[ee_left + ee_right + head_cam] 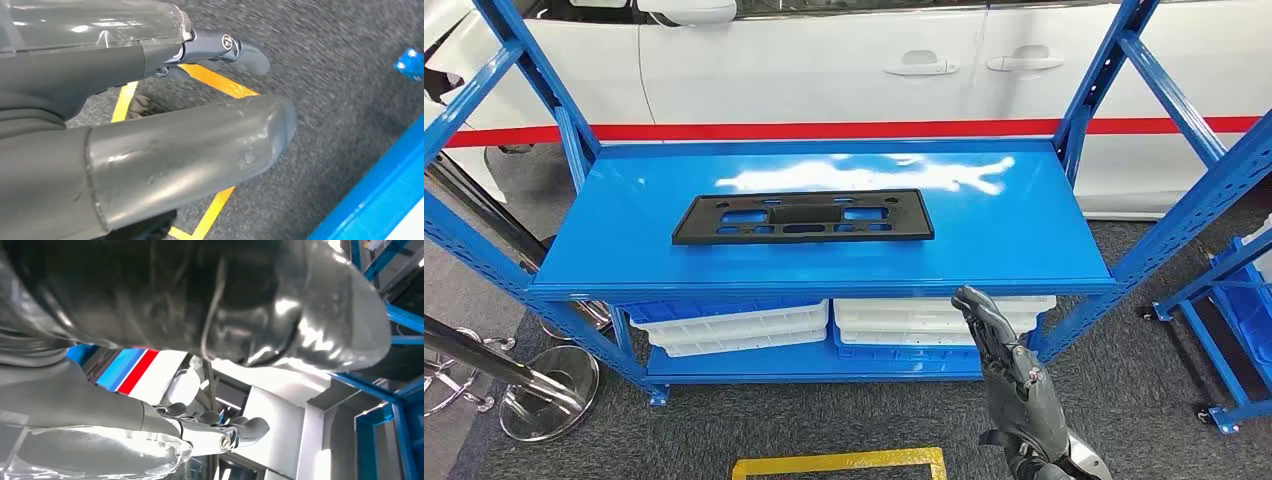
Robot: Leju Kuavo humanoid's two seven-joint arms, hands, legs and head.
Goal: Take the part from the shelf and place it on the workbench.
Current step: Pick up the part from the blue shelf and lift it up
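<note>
While lying flat on shelf (1024, 240), part (804, 217) runs long axis left-right. Up-left of right hand (1014, 385), fingers apart, holding nothing; nearer arm.

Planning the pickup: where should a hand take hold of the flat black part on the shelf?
Probably by the near long edge of the black part, coming from the robot's side. It lies flat on the blue shelf, long side toward the robot, so fingers could hook that edge or a cutout. The right hand, raised below the shelf's front edge, holds nothing.
</note>
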